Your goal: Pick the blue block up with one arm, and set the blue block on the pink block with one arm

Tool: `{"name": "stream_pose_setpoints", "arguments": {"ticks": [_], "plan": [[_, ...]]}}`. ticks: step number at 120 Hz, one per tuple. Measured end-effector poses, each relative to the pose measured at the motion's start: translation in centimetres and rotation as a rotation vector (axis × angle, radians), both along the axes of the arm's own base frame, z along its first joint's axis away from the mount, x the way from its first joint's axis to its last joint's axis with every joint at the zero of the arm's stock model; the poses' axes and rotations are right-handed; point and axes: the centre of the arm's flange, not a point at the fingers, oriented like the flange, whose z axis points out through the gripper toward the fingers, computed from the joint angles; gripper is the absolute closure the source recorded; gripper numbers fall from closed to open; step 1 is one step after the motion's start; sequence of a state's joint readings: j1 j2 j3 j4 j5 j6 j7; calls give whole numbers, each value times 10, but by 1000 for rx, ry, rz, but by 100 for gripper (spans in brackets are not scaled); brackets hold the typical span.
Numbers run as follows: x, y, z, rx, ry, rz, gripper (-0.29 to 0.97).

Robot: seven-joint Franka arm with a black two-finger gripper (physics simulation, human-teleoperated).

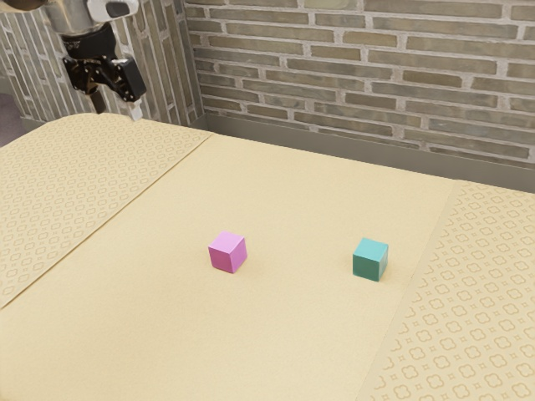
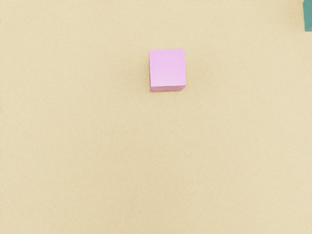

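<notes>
One gripper point(image 1: 113, 88) hangs high over the table point(image 1: 251, 351), its arm cut off by the exterior view's upper edge, and you cannot tell whether it is spread or pressed together. Well below it lies the pink block point(image 1: 227, 251), and farther from it the blue block point(image 1: 370, 258), really teal, a cube with no long axis, resting flat on the table. The exterior view gives you that block whole, while the wrist view cuts it point(image 2: 308, 17) to a sliver and shows the pink block point(image 2: 167, 69) from above.

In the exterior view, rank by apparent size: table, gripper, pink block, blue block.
1. Table.
2. Gripper.
3. Pink block and blue block look about alike, so I won't rank them.
</notes>
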State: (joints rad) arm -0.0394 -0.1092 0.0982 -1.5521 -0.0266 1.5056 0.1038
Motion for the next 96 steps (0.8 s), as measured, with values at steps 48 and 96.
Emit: {"name": "stream_pose_setpoints", "arguments": {"ticks": [48, 96], "plan": [[80, -83, -148, -81, 148, -5, 2], [144, -267, -237, -37, 58, -90, 3]]}}
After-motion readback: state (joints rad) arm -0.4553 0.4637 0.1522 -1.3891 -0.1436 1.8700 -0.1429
